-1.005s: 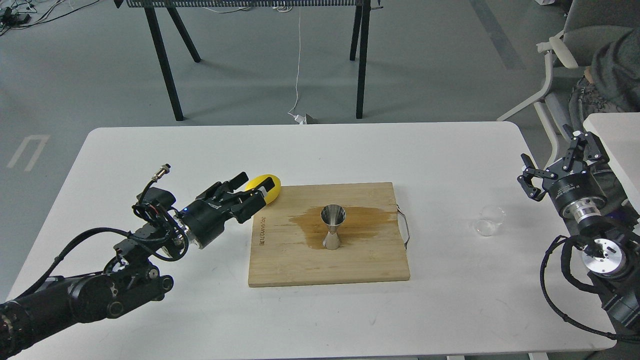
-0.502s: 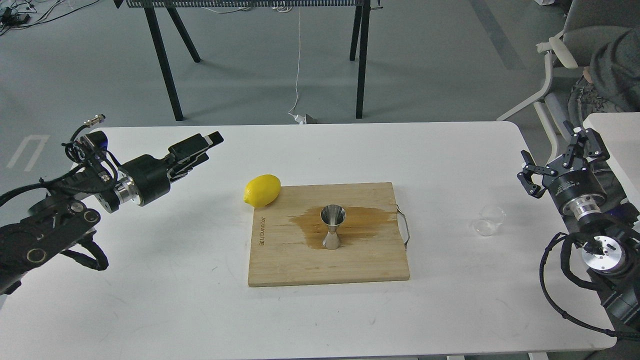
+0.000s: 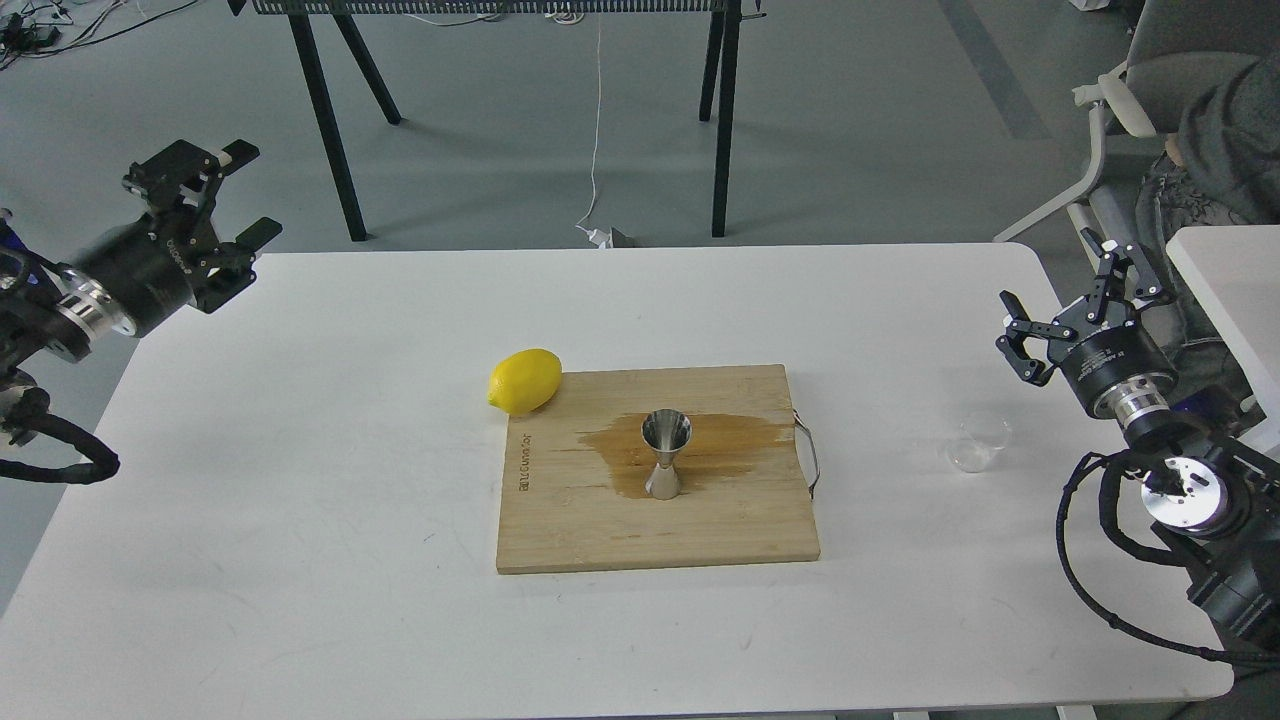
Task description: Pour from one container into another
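The steel jigger (image 3: 665, 455) stands upright on a wooden cutting board (image 3: 700, 530), in the middle of a brown wet stain. The clear glass cup (image 3: 978, 442) sits on the white table to the right of the board, tilted or on its side; I cannot tell which. My right gripper (image 3: 1062, 304) hovers open above and right of the cup, holding nothing. My left gripper (image 3: 240, 195) is open and empty at the table's far left edge, far from both containers.
A yellow lemon (image 3: 525, 380) lies against the board's upper left corner. The white table (image 3: 350, 500) spans the view. Black table legs stand behind it; a chair and a seated person (image 3: 1220, 130) are at the right.
My left arm has pulled back from the lemon to the far left and raised its gripper, now open. My right gripper has shifted slightly left and forward.
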Robot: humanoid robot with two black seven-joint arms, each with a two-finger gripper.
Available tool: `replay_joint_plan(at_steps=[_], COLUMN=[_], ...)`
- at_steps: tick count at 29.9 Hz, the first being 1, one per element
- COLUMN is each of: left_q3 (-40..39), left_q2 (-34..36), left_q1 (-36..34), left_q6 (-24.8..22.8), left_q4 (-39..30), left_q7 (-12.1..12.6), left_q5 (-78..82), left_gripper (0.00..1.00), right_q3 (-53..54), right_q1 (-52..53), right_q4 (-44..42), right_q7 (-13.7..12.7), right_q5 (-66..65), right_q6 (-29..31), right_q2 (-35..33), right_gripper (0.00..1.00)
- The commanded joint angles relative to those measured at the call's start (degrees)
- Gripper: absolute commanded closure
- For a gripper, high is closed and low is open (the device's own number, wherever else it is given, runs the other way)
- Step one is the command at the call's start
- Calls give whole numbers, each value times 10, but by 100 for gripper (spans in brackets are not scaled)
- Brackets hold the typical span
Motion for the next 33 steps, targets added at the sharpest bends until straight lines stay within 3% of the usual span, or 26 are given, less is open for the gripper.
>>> replay_joint_plan(at_steps=[1, 10, 17, 23, 33], left_q3=[3, 6, 6, -2, -2], left_q2=[1, -4, -1, -16, -34], left_q1=[3, 10, 6, -22, -26], left_q6=[0, 0, 0, 0, 0], left_q4=[11, 11, 39, 129, 134], left_q7=[0, 0, 0, 0, 0], left_q5=[-103, -115, -114, -126, -155], left_gripper=[6, 0, 0, 0, 0], right_q3=[6, -11, -2, 4, 22], right_q1=[4, -21, -68, -99, -224], right_q4=[49, 193, 250, 301, 357], right_q7=[-16, -18, -16, -13, -13], right_q5=[11, 223, 238, 240, 301], right_q6=[0, 0, 0, 0, 0], right_q2=[-32, -122, -152, -158, -158], right_gripper=[1, 1, 1, 1, 1])
